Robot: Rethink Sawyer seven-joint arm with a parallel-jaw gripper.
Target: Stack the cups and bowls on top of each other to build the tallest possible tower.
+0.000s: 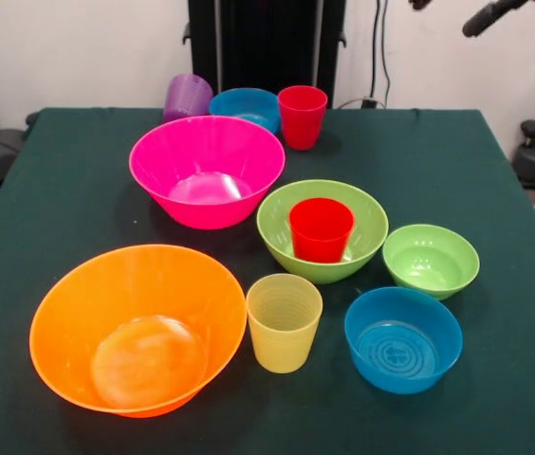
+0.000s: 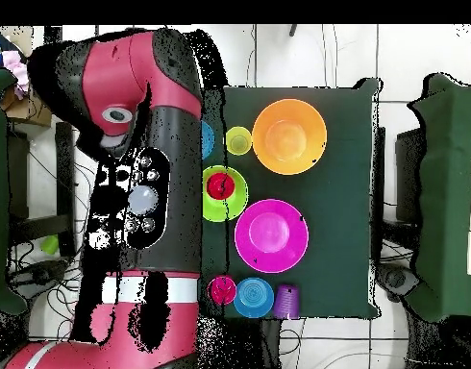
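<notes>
The tower so far is only a bright red translucent plastic cup (image 1: 322, 228) standing upright inside the medium lime green plastic bowl (image 1: 322, 230) mid-worktop, with the big hot pink bowl (image 1: 207, 171) just beside it and not nested. The robot's arm (image 2: 148, 183) is drawn off to one side of the green-clothed worktop (image 1: 476, 171), so every piece lies well apart from it, and the gripper is open and empty. Around the green bowl crowd the ribbed yellow cup (image 1: 284, 321), the large orange bowl (image 1: 138, 328), a small green bowl (image 1: 431, 260) and a small blue bowl (image 1: 403, 338), which would hem in any approach.
</notes>
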